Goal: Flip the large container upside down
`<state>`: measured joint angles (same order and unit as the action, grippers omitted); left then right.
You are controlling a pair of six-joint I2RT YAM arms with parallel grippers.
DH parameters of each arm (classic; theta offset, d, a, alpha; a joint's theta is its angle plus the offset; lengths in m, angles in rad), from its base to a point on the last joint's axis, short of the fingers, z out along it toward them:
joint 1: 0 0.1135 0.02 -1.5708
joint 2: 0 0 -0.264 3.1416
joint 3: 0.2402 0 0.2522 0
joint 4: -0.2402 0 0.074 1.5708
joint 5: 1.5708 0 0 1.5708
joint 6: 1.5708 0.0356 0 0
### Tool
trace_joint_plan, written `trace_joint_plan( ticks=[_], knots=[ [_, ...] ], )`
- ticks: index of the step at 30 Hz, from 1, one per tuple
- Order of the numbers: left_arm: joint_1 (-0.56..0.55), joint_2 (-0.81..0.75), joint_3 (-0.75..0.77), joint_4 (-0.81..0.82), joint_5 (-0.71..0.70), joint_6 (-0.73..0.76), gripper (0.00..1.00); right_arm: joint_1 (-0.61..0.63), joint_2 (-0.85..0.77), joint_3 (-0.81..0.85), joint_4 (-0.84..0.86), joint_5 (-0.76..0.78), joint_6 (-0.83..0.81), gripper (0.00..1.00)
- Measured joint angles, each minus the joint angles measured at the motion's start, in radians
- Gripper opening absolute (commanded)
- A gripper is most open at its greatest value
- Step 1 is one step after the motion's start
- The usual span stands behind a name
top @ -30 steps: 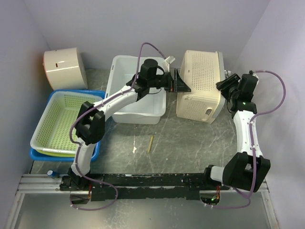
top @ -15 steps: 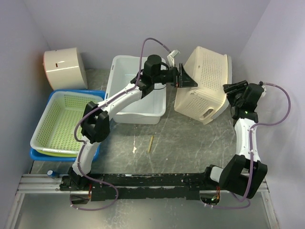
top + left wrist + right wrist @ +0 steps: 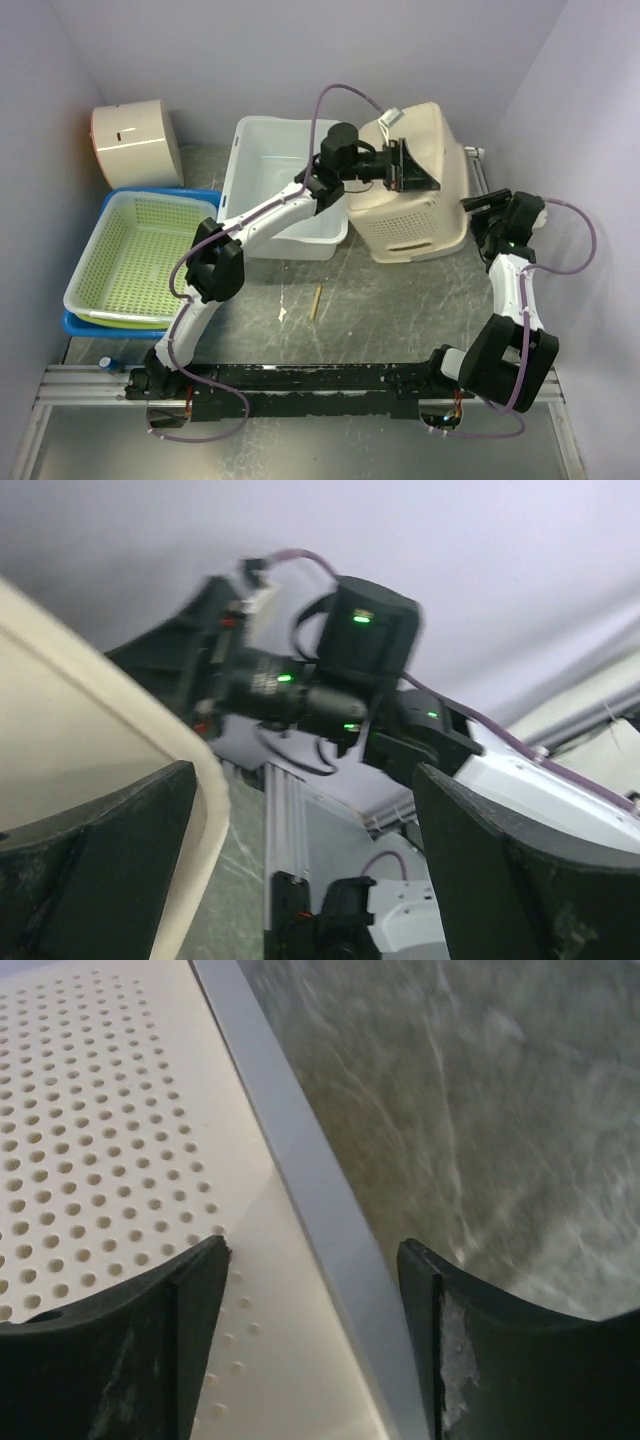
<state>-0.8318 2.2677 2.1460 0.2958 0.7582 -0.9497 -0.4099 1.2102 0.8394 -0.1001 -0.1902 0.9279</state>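
The large cream perforated container (image 3: 415,215) sits at the back right with its base up and a handle slot facing the front. My left gripper (image 3: 412,166) is open over the container's top. In the left wrist view (image 3: 300,880) the container's cream rim (image 3: 205,800) runs beside the left finger (image 3: 100,870), not clamped. My right gripper (image 3: 479,206) is open at the container's right side. In the right wrist view (image 3: 315,1345) the grey rim (image 3: 320,1220) and the perforated wall (image 3: 100,1110) pass between the fingers.
A white tub (image 3: 262,150) stands left of the container. A green basket (image 3: 140,250) rests in a blue tray (image 3: 70,326) at the left. A cream round bin (image 3: 135,142) is at the back left. A small wooden stick (image 3: 317,299) lies on the table.
The container has rolled from lying on its side to base up. My left gripper swung right with it. My right gripper moved down and a little to the front.
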Motion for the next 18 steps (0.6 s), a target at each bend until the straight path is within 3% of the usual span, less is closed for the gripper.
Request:
trace_joint_plan(
  ticks=[9, 18],
  knots=[
    [-0.113, 0.01, 0.0, 0.033, 0.07, -0.018, 1.0, 0.03, 0.043, -0.015, -0.119, -0.039, -0.033, 0.98],
    [-0.059, -0.034, -0.026, -0.048, 0.066, 0.077, 1.0, 0.035, -0.07, 0.142, -0.271, 0.056, -0.164, 1.0]
  ],
)
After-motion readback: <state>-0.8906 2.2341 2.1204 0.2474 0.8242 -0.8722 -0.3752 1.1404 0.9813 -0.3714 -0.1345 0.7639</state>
